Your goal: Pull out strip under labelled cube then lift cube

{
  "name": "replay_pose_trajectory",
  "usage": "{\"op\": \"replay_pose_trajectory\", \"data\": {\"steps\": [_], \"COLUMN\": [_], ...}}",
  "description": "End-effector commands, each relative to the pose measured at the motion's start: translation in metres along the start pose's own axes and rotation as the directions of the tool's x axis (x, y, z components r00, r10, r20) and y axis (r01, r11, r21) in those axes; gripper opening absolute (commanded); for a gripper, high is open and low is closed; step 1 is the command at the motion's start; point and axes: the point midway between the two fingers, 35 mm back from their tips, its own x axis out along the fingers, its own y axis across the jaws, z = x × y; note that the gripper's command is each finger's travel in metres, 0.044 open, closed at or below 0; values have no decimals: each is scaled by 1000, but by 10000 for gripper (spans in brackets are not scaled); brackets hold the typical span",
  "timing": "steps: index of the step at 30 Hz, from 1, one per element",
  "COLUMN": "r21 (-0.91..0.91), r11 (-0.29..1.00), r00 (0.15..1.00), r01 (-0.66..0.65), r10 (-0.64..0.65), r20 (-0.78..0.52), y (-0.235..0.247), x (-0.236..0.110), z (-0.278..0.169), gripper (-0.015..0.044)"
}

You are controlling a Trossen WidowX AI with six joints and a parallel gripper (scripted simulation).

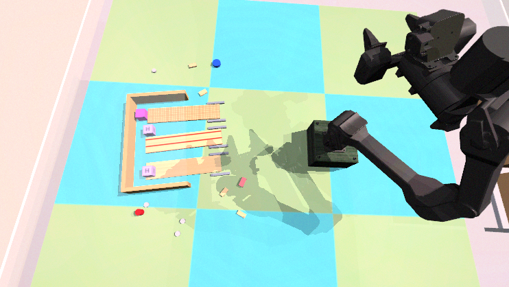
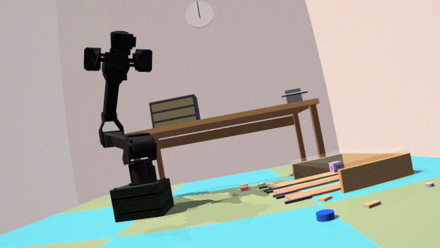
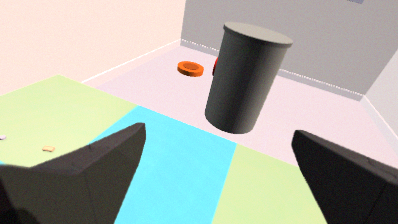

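Observation:
A pale purple cube with an H (image 1: 148, 171) (image 2: 335, 166) sits on the far end of the plain wooden strip (image 1: 188, 167). A second H cube (image 1: 149, 130) stands between the woven strip (image 1: 183, 113) and the red-lined strip (image 1: 183, 141), near their far ends. A plain magenta cube (image 1: 140, 114) stands at the woven strip's far end; whether it touches the strip is unclear. The three strips lie side by side, near ends between short grey rails. My gripper (image 1: 423, 66) (image 2: 118, 60) (image 3: 219, 133) is open and empty, high above the arm's base, far from the strips.
A three-sided wooden frame (image 1: 128, 150) (image 2: 377, 172) surrounds the strips' far part, under a clear cover. Loose bits lie around it, with a blue disc (image 1: 216, 63) (image 2: 325, 215) and a red disc (image 1: 139, 212). A dark bin (image 3: 245, 80) and an orange ring (image 3: 190, 72) stand beyond the mat.

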Motion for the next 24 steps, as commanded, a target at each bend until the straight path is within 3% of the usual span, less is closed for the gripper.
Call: {"op": "replay_pose_trajectory", "data": {"steps": [1,7,13,18,24], "r21": [-2,-51,-96,-119,-125], "r11": [1000,960,830,666,442], "r00": [1000,960,833,674,457], "r01": [-8,-276,-550,-736,-888], "r10": [8,274,536,705,826], "r20": [-1,-54,-137,-222,-330], "y": [2,73,171,252,324], "x": [2,63,98,97,67], "z": [1,6,-16,-56,-119], "gripper": [400,400,400,400,400]}}
